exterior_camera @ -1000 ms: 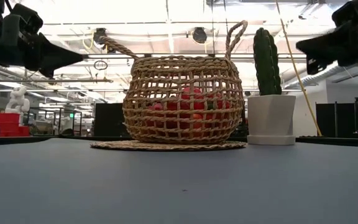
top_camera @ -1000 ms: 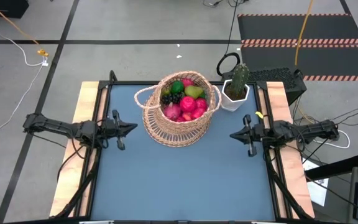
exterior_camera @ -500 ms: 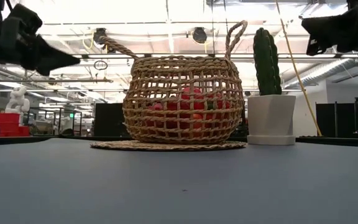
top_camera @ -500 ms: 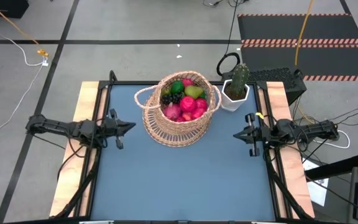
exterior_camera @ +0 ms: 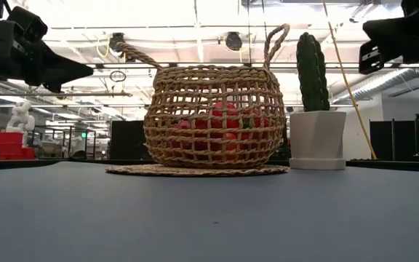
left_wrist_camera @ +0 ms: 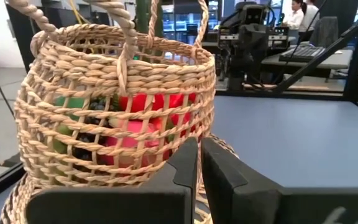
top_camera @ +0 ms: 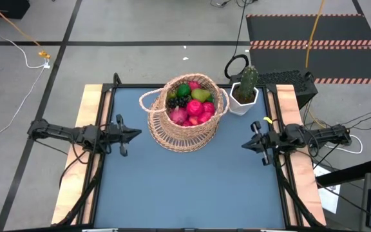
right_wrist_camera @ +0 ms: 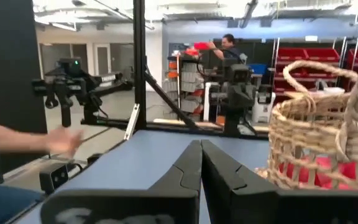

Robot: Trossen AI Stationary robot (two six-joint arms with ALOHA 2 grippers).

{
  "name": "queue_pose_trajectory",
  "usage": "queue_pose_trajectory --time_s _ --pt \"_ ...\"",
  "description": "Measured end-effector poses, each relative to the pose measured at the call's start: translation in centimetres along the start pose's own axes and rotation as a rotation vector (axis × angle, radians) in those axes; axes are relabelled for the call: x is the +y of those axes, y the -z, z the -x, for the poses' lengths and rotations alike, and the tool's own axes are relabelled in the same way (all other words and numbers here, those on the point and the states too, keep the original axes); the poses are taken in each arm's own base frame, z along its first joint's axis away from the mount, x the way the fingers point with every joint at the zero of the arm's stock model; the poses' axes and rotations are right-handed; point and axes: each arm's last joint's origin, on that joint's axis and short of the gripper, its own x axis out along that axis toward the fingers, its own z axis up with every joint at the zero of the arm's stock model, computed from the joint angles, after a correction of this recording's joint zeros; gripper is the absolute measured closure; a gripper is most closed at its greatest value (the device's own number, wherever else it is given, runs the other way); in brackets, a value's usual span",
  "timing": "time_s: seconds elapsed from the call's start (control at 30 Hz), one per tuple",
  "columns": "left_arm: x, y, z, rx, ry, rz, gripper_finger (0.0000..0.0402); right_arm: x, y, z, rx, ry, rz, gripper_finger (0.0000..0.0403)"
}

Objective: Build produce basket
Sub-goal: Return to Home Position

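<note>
Right claw edged back; left claw waits; 1 basket, 1 cactus.

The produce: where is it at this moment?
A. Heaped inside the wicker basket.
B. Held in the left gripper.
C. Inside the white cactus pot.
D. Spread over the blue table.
A: the high view shows the produce piled inside the basket, none on the table; the left gripper and right gripper wait shut and empty at the table's sides.
</note>
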Motion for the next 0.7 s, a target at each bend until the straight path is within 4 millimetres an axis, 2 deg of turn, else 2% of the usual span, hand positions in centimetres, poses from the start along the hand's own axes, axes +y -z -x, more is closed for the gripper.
queue_pose_trajectory --time_s 0.33,0.43,0.53,0.7 --pt "0.01 -0.06 0.0 -0.007 -0.003 0.004 0.0397 0.0 0.36 0.01 0.037 0.001 -0.063 0.0403" --pt "0.01 -0.06 0.0 -0.007 -0.003 0.002 0.0398 0.01 0.75 0.03 0.077 0.005 -0.202 0.0403" --pt "0.01 -0.06 0.0 -0.007 -0.003 0.003 0.0388 0.01 0.76 0.01 0.078 0.01 -0.29 0.0403" --pt "0.01 -0.08 0.0 -0.008 -0.003 0.003 0.0369 0.01 0.73 0.01 0.075 0.01 -0.303 0.0403"
